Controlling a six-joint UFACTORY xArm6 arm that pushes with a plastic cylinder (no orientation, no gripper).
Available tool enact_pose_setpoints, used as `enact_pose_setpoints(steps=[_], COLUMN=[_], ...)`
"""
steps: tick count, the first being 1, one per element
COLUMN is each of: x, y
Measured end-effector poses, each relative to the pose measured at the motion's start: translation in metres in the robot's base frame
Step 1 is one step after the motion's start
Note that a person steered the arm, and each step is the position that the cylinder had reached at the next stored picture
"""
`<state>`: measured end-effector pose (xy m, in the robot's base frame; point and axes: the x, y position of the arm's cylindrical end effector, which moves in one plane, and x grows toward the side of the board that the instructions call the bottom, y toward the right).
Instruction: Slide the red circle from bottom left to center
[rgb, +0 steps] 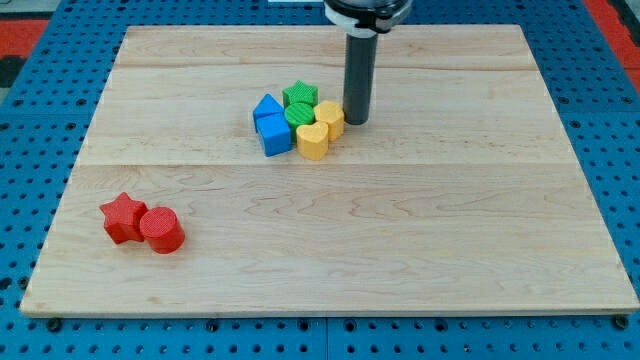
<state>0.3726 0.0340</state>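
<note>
Red circle, a short red plastic cylinder (161, 229), lies near the near-left corner of the pale wooden board (420, 250), touching or all but touching the red plastic star block (123, 217) on its left.

Ordered from largest to smallest, the board comes first, then the dark rod of the arm, whose lower end, my tip (355, 121), rests on the board far of centre. There are no jaws to describe, since the rod ends plainly and holds nothing.

My tip stands just right of a cluster of small blocks: two blue blocks (271, 125), a green star block (299, 96), a green round block (299, 113) and two yellow blocks (322, 130). It is well apart from the red circle.

The step in hand appears to be the approach. A good route would swing the tip round the cluster on its near side, then round to the circle's near-left side. The push should run rightward and farther, through the circle's middle, so that it does not roll aside. Contact with the red star should be avoided.
</note>
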Motion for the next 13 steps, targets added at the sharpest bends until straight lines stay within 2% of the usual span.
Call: enact_pose_setpoints(steps=[1, 2, 3, 4, 5, 6, 7, 8, 9, 10, 11, 13], x=[0.024, 0.143, 0.211, 0.226, 0.233, 0.221, 0.198, 0.193, 0.221, 0.184, 0.142, 0.115], y=[0.064, 0.060, -0.017, -0.107, -0.123, -0.173, -0.159, -0.152, -0.184, -0.225, -0.182, -0.094])
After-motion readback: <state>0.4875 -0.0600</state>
